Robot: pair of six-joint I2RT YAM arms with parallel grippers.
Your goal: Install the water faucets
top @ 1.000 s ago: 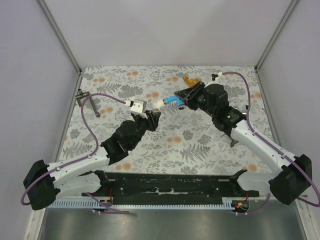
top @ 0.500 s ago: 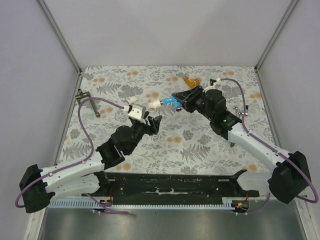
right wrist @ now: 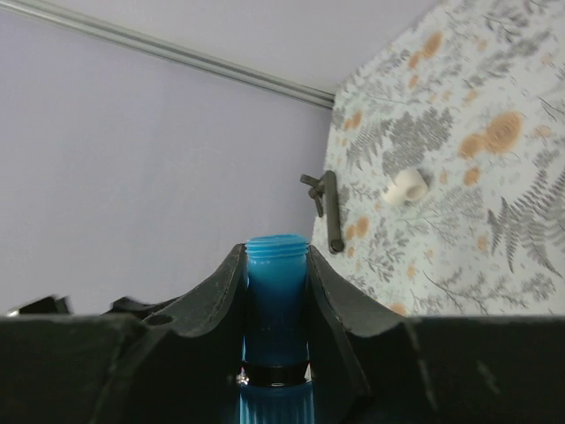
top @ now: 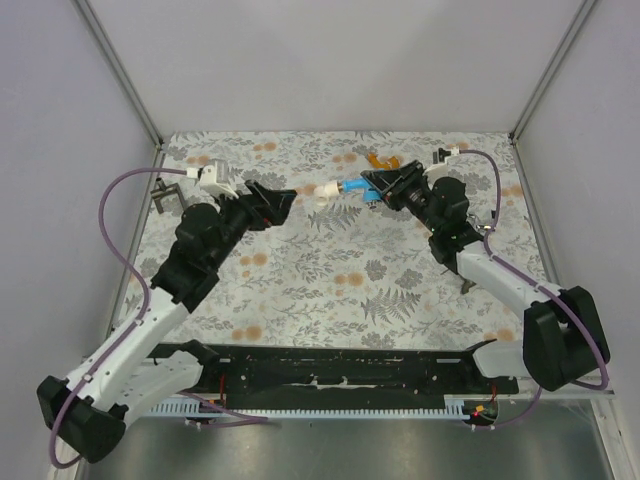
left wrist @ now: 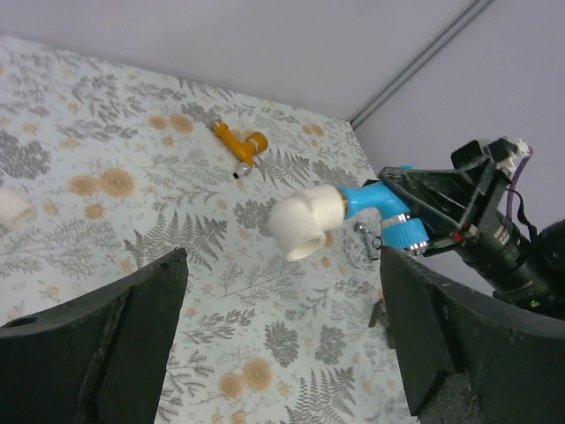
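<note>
The blue faucet sits in the upper middle of the overhead view, lifted above the floral table. A white fitting is on its left end. The right gripper pinches the faucet's blue body. In the right wrist view its fingers press on both sides, with the threaded end poking up between them. The orange faucet lies on the table just above and to the right of it, near the back edge. The left gripper is left of the white fitting, its fingers spread wide and holding nothing. A second white fitting lies on the table near a dark metal bracket at the left edge.
</note>
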